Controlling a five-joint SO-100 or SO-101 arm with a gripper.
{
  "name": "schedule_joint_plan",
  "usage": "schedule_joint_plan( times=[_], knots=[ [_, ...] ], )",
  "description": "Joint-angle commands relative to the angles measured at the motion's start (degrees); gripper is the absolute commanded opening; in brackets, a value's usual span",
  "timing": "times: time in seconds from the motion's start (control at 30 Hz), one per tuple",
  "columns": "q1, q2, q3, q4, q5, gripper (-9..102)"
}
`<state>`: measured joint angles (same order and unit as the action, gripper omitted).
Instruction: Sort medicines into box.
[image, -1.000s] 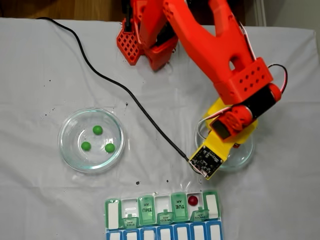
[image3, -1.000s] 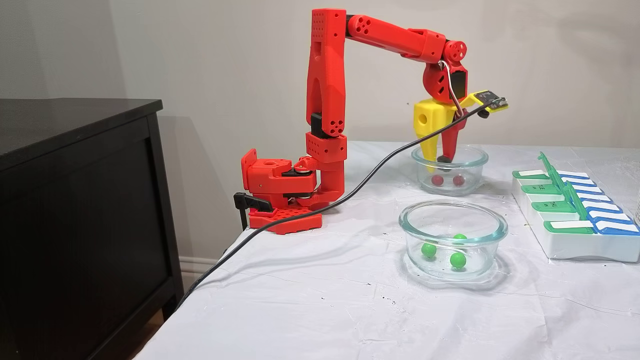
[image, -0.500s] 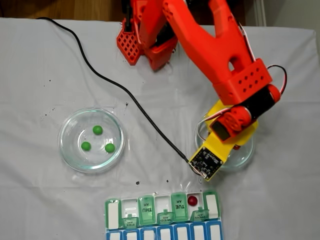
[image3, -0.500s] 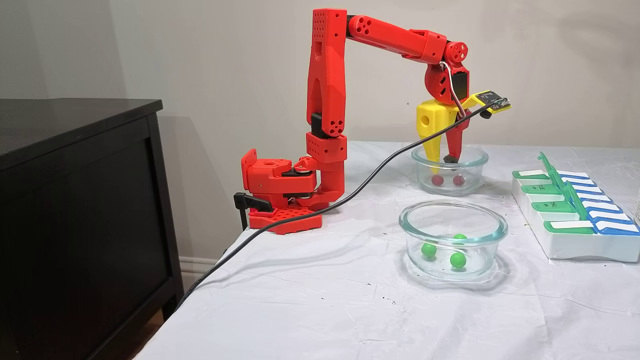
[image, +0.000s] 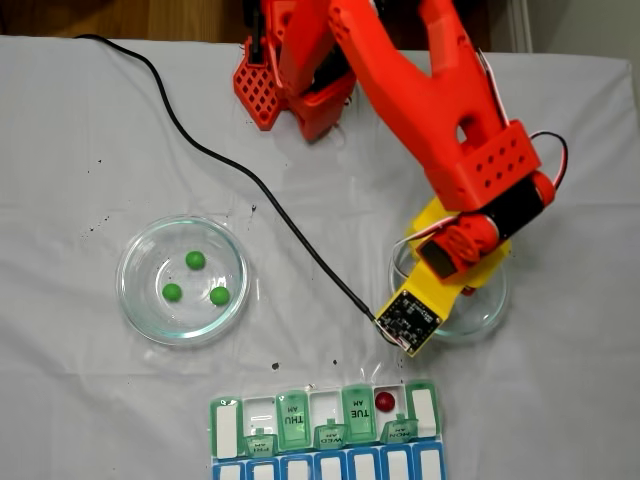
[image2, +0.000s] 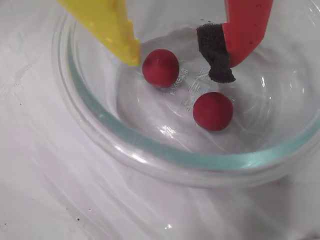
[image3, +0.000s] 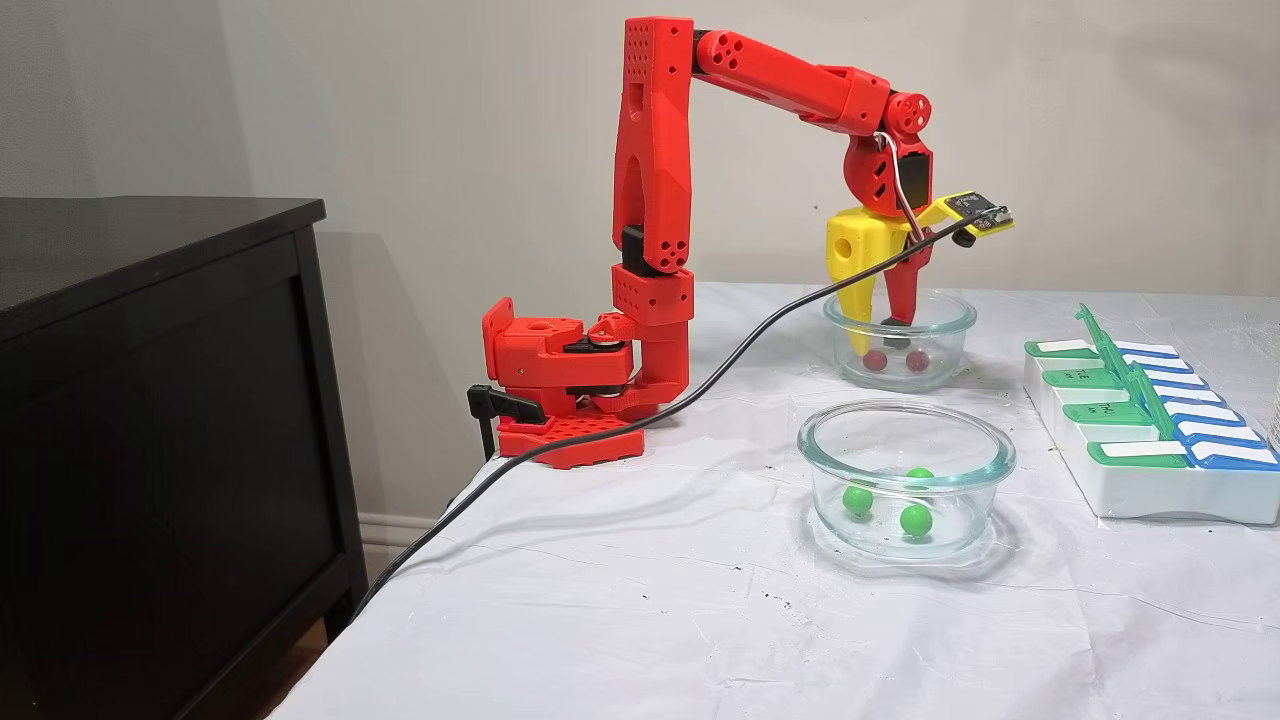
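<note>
The medicines were split between two glass dishes and the box. At the left of the top-down fixed view a round clear dish (image: 182, 280) held three green balls (image: 195, 260), lying apart from one another on its floor. A black cable (image: 250, 185) ran from the upper left across the white cloth (image: 80, 130) to the small circuit board (image: 408, 319) mounted on the yellow wrist piece. Right of it, the red arm (image: 440, 110) reached down over a second glass dish (image: 487, 310).

In the wrist view that dish (image2: 150, 155) held two red balls: one (image2: 160, 68) touched or nearly touched the tip of the yellow finger (image2: 112, 27) at the left, and the other (image2: 213, 111) lay just below the black foam pad (image2: 214, 52) on the red finger (image2: 247, 27). The gripper (image2: 177, 67) stood with its fingers spread, holding nothing, its tips lowered inside the dish, with the first red ball between them, close to the yellow side.

At the bottom of the top-down view the pill organizer (image: 325, 425) lay with several green lids raised, and a third red ball (image: 386, 401) sat in an open white cell next to the lid marked TUE. In the side fixed view the organizer (image3: 1150, 490) stood at the far right, well apart from the gripper (image3: 878, 345).
</note>
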<state>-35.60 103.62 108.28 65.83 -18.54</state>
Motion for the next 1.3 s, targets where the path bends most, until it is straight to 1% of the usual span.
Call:
schedule_joint_plan(
  times=[0.0,0.43,0.6,0.73,0.9,1.27],
  knots=[
    [-0.62,0.7,-0.35,-0.18,-0.18,24],
    [-1.41,-1.23,1.23,-1.14,0.18,21],
    [-1.85,-1.67,1.14,-0.79,0.09,17],
    [-2.46,-1.41,1.23,-0.44,0.09,21],
    [-2.55,-1.23,1.32,-0.79,0.44,17],
    [-3.6,0.88,1.58,0.53,0.26,16]
  ],
)
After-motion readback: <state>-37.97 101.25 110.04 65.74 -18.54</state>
